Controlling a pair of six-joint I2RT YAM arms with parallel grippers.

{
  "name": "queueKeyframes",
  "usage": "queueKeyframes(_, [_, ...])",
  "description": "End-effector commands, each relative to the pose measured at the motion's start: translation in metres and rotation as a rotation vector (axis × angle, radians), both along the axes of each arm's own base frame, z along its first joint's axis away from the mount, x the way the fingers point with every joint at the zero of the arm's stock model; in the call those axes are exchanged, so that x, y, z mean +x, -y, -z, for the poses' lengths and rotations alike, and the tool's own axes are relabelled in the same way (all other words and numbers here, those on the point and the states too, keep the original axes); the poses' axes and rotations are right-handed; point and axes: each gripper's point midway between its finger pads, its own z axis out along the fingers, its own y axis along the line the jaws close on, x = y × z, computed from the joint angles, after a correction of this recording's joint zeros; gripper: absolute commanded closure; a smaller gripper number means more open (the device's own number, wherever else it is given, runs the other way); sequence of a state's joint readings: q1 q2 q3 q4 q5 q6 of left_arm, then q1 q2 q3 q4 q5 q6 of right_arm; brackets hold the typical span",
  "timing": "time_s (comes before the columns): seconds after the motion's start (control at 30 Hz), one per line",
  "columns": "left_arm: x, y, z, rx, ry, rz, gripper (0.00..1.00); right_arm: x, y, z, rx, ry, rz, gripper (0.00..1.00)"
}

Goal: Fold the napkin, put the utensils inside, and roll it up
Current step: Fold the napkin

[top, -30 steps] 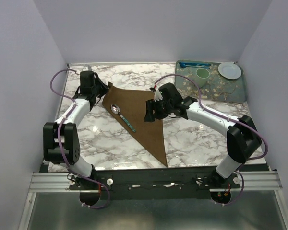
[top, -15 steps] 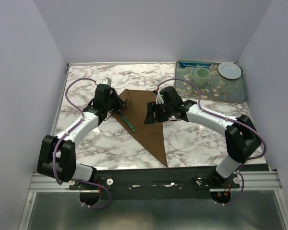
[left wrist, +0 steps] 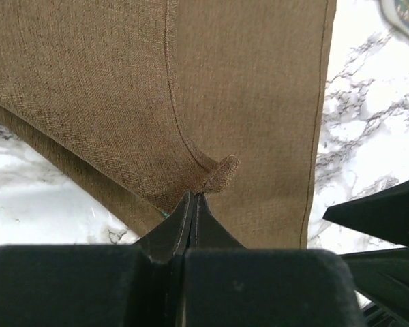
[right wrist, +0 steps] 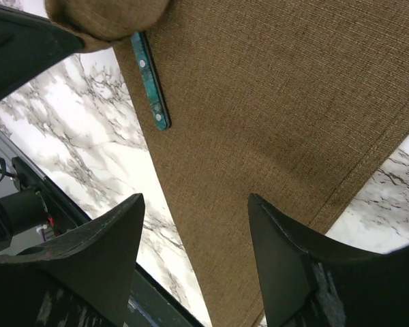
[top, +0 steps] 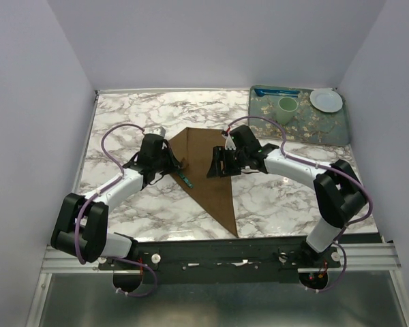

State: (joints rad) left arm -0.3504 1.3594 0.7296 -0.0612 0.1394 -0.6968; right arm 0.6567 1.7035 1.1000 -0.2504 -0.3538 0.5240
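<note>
Napkin [top: 215, 184]: 1, covering 1 spoon [right wrist: 150, 82], pinched by left end effector [left wrist: 193, 197]; right end effector [right wrist: 194, 204] spread wide, empty.

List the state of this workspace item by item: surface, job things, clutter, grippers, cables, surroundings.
Surface: marble-patterned table, no spills seen.
Job's things: brown napkin lies folded into a long triangle. Its left corner is drawn over the spoon, so only the end of the teal handle shows.
Clutter: patterned tray at the far right, holding a green cup, a white plate and a blue utensil.
Grippers: left gripper, jaws shut on the napkin corner. Right gripper, jaws open over the napkin, holding nothing.
Cables: purple cables loop along both arms, clear of the cloth.
Surroundings: plain pale walls and a metal rail at the near edge.
</note>
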Motion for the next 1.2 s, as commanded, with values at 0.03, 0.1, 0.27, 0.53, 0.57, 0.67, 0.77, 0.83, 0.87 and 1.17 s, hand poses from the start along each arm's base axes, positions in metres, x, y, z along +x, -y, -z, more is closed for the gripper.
queueKeyframes(0.03, [-0.006, 0.008, 0.0, -0.023, 0.017, 0.029, 1.0, -0.002, -0.004, 0.007, 0.023, -0.018, -0.012, 0.3])
queueKeyframes(0.1, [-0.009, 0.009, 0.004, -0.026, 0.004, 0.031, 1.0, -0.002, -0.004, 0.008, 0.023, -0.02, -0.013, 0.3])
queueKeyframes(0.27, [-0.017, 0.015, 0.008, -0.04, -0.016, 0.039, 1.0, -0.003, -0.005, 0.011, 0.028, -0.035, -0.013, 0.3])
queueKeyframes(0.53, [-0.029, 0.02, 0.02, -0.045, -0.051, 0.047, 1.0, -0.002, -0.005, 0.007, 0.033, -0.024, -0.017, 0.3])
queueKeyframes(0.57, [-0.03, 0.019, 0.021, -0.042, -0.052, 0.046, 1.0, -0.002, -0.005, 0.008, 0.032, -0.025, -0.017, 0.3])
queueKeyframes(0.67, [-0.031, 0.018, 0.022, -0.039, -0.053, 0.04, 1.0, -0.003, -0.005, 0.008, 0.034, -0.027, -0.017, 0.3])
queueKeyframes(0.77, [-0.037, 0.017, 0.03, -0.033, -0.073, 0.038, 1.0, -0.003, -0.004, 0.009, 0.033, -0.026, -0.016, 0.3])
queueKeyframes(0.83, [-0.038, 0.016, 0.035, -0.024, -0.085, 0.037, 1.0, -0.003, -0.005, 0.009, 0.034, -0.027, -0.017, 0.3])
queueKeyframes(0.87, [-0.038, 0.015, 0.036, -0.021, -0.089, 0.032, 1.0, -0.003, -0.005, 0.009, 0.034, -0.027, -0.017, 0.3])
queueKeyframes(1.17, [-0.042, 0.014, 0.043, -0.016, -0.109, 0.036, 0.89, -0.005, -0.003, 0.011, 0.031, -0.028, -0.018, 0.3])
